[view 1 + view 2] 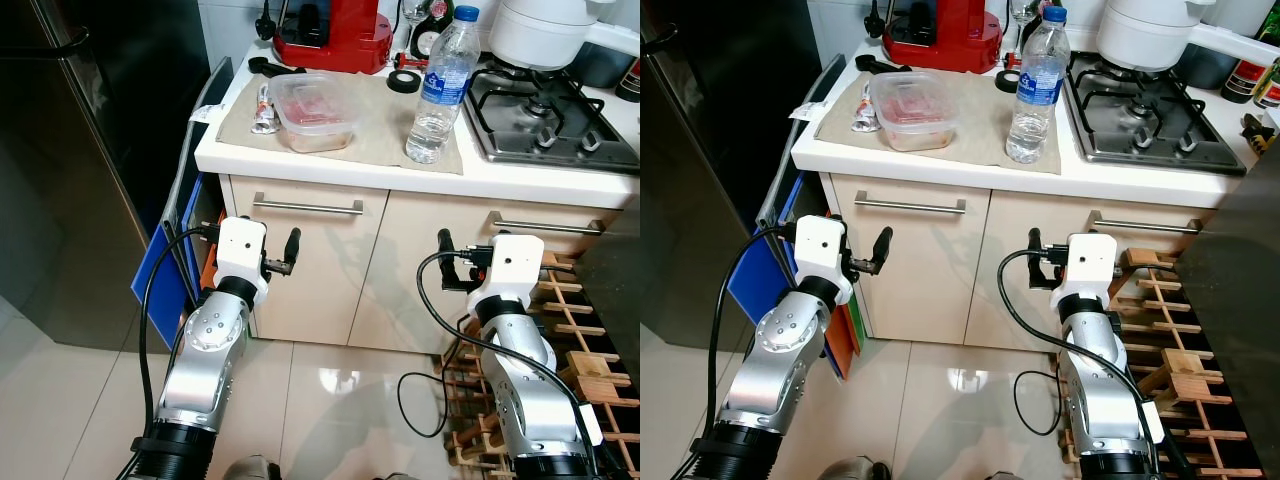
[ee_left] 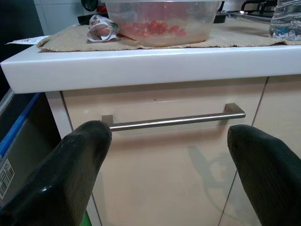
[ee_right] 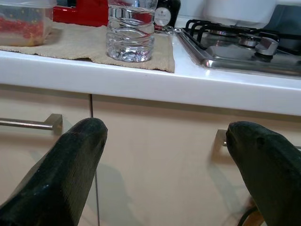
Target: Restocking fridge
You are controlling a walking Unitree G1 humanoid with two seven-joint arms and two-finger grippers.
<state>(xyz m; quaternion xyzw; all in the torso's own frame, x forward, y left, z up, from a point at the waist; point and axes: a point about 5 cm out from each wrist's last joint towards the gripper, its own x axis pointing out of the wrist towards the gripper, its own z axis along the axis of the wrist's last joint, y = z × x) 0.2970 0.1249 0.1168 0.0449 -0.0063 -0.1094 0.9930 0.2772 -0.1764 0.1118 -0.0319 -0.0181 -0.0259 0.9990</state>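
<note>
Both my left gripper [image 2: 164, 174] and right gripper [image 3: 164, 174] hang wide open, empty. The water bottle [image 1: 440, 85] looks light and slippery; I'd grip mid-body.

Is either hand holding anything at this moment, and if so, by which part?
Nothing is held. The left hand and right hand are both open and empty, below the counter edge, facing the cupboard doors.

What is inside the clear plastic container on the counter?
Small red pieces lie along the bottom of the lidded clear container, seen through its wall in the left wrist view; what food they are cannot be told. It sits on a beige mat.
</note>
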